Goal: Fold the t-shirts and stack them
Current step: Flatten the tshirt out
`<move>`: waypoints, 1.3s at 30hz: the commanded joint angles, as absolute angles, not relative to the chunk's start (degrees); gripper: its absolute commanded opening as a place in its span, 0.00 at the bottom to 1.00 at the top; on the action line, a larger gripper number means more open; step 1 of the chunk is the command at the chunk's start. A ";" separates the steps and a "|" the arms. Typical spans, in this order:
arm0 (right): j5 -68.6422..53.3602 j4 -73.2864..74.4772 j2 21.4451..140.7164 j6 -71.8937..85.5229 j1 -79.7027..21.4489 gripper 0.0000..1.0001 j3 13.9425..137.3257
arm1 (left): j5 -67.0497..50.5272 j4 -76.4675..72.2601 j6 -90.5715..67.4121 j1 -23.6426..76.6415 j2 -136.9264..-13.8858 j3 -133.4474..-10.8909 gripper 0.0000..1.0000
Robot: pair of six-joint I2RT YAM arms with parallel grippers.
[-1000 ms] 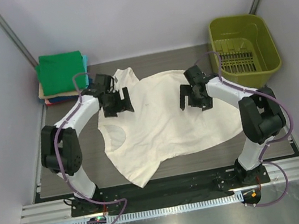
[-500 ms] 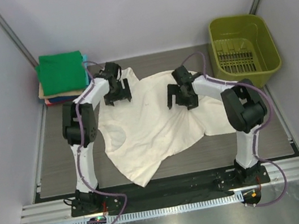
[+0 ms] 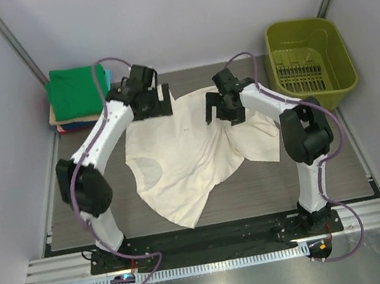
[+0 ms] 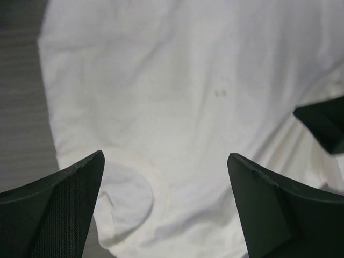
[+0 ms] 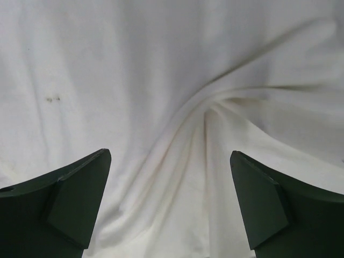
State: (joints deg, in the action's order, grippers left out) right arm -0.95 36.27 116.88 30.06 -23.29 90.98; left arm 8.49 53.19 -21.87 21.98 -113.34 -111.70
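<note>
Making partial headway, judging by the layout: finding a stack of folded t-shirts, green on top, sitting at the far left corner of the desk, and an olive basket at the far right corner showing no cloth inside. Leaving the cream t-shirt yet to be folded and stacked: sprawling rumpled over the middle of the desk, bunching toward the right, trailing one corner toward the near edge.

Hovering the left gripper over the shirt's far left part and the right gripper over its far middle, both spread wide and grasping nothing.

Getting the whole layout, stack, basket and shirt outline, from the overhead view alone. Picking up in the left wrist view the round neck opening, a bare strip of desk beside the shirt's edge, and a dark shape at the right, likely the other gripper. Seeing only cloth in the right wrist view: a deep crease twisting between the open jaws and a small dark speck. Not being able to tell from either wrist view whether the fingertips are touching the cloth.
</note>
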 commanded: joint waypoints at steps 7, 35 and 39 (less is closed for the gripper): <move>5.36 38.41 107.56 26.02 -18.73 1.00 88.32 | -1.22 27.63 -35.15 27.24 -93.08 -63.94 0.93; 1.41 38.07 154.60 23.55 -6.24 1.00 143.96 | 3.34 25.39 -37.36 11.61 -101.76 -57.80 0.92; -4.90 33.14 151.54 26.87 -5.71 1.00 144.66 | 7.11 30.05 -37.00 13.18 -103.80 -68.15 0.92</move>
